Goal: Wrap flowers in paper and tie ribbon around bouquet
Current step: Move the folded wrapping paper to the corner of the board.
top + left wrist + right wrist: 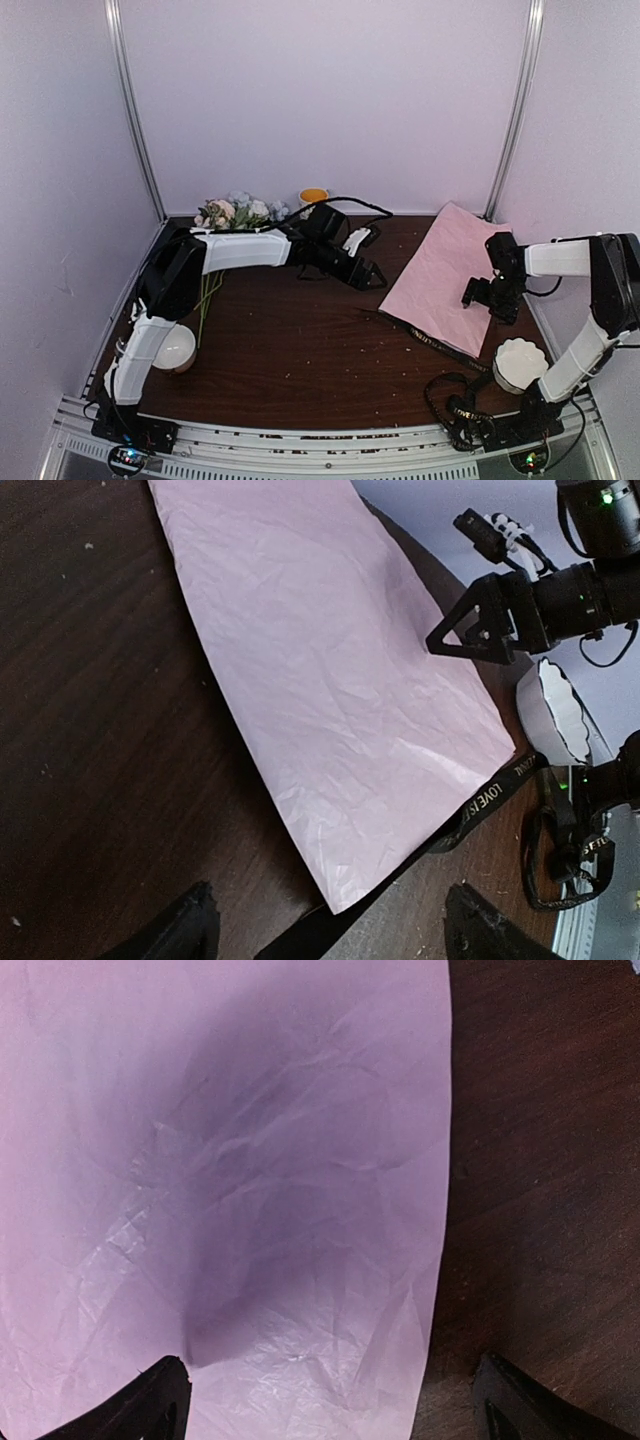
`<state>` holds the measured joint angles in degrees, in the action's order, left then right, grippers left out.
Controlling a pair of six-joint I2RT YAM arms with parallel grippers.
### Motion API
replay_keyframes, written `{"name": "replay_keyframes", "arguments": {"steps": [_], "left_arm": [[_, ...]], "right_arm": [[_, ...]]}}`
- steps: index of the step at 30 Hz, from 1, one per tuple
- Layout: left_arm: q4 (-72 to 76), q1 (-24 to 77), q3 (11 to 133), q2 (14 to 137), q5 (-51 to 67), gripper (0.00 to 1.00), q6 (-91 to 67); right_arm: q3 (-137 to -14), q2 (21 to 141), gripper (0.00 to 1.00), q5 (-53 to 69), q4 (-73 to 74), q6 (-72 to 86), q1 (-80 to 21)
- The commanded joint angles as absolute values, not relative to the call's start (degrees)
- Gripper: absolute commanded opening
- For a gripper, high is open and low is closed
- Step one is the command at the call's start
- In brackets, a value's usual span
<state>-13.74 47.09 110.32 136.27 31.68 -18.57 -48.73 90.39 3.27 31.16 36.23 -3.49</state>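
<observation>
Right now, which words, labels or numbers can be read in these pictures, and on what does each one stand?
"LOVE IS": gold letters on the black ribbon, beside the paper, left wrist view.
The ribbon's other letters: too blurred to read.
Top view lettering: too small to read.
No other text shows.

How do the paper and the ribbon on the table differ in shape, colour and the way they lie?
The paper is a wide pink sheet; the ribbon is a narrow black strip with gold lettering. The paper lies spread flat and lightly creased; the ribbon trails along the paper's near edge and curls into loops. Both rest on the dark table, and neither is held.
</observation>
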Motion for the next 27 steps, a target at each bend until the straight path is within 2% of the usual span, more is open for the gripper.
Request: {"name": "replay_keyframes", "arguments": {"steps": [1, 8, 13, 18, 20, 24, 26, 27], "left_arm": [[-18.3, 47.1, 116.9, 140.8, 37.4, 0.81, -21.6], [-32.5, 47.1, 134.1, 152.6, 36.4, 0.78, -22.6], [-33.5, 47.4, 132.5, 154.1, 39.0, 0.70, -24.2], [-32.4, 47.5, 132.2, 155.1, 42.8, 0.61, -24.8], [-30.9, 47.4, 130.4, 153.4, 42.5, 0.48, -24.1], [-23.3, 47.0, 120.4, 145.6, 39.5, 0.12, -24.0], [-17.7, 46.3, 114.3, 141.4, 38.0, 0.02, -25.5], [-14.9, 45.8, 111.5, 139.4, 37.8, 0.00, -26.6]], "right_arm": [[-48.1, 91.3, 0.99, 5.9, 29.3, 35.3, -4.1], [-49.4, 91.4, 0.99, 9.3, 29.6, 32.7, -4.4], [-47.9, 91.0, 0.92, 16.6, 23.9, 34.6, -6.2], [-51.7, 94.6, 0.89, 18.2, 23.4, 35.5, -10.3], [-52.5, 95.8, 0.87, 18.7, 22.9, 35.7, -11.8], [-53.0, 95.5, 0.85, 19.4, 22.2, 35.9, -13.8], [-52.8, 94.0, 0.84, 19.3, 22.1, 35.6, -14.0], [-52.6, 92.6, 0.82, 19.3, 22.1, 35.4, -14.0]]}}
